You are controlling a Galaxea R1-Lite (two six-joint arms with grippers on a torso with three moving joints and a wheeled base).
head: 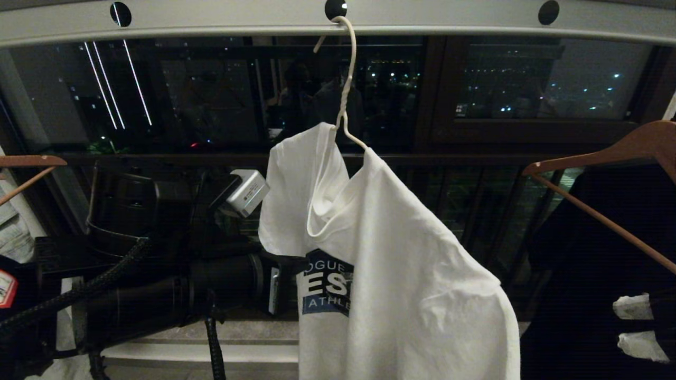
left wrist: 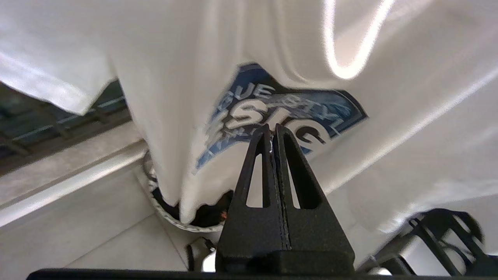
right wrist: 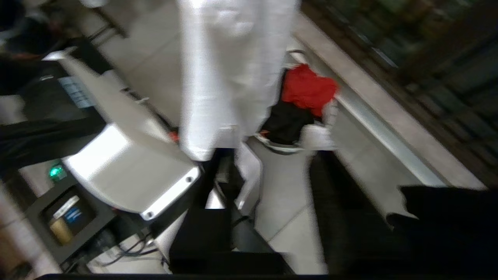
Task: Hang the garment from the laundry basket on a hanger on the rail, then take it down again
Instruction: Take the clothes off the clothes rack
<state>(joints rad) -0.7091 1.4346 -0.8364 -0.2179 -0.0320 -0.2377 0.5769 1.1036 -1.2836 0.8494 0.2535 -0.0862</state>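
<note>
My left arm point(head: 174, 295) reaches in low from the left, forearm roughly level, wrist camera housing raised above it. My left gripper point(left wrist: 272, 134) has both fingers pressed flat together, nothing between them. My right gripper shows two white-tipped fingers point(right wrist: 218, 175), partly open.

Soft white cotton T-shirt point(head: 401, 264), creased and matt, with a smooth printed blue chest graphic point(left wrist: 272, 112), thin white coated wire hanger point(head: 346, 79), pale grey satin metal rail point(head: 211, 18), brown wooden hanger point(head: 607, 153) with a smooth finish, left hand point(left wrist: 272, 134) of grainy matt black plastic
</note>
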